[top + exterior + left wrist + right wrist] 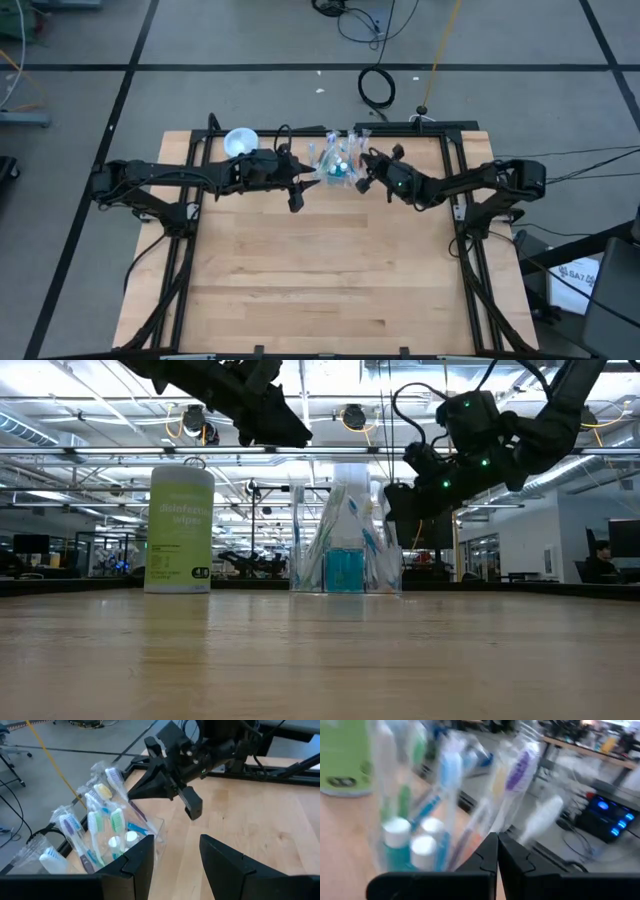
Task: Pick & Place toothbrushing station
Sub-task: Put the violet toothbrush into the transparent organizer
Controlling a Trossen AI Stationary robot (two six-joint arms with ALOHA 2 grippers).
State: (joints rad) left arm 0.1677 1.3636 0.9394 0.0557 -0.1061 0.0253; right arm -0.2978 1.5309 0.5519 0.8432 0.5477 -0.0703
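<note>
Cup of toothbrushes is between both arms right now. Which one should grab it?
Left, probably. The left gripper is open with the clear cup of toothbrushes right off its fingertips. The right gripper is also close to the cup, but its fingers are shut and would need opening first.

Two matte-black jointed arms, cabled, green indicator lights.

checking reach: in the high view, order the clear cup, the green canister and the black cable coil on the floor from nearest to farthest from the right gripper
1. Clear cup, just left of the right gripper.
2. Black cable coil, on the floor beyond the table's far edge.
3. Green canister, far-left, by the left arm.
</note>
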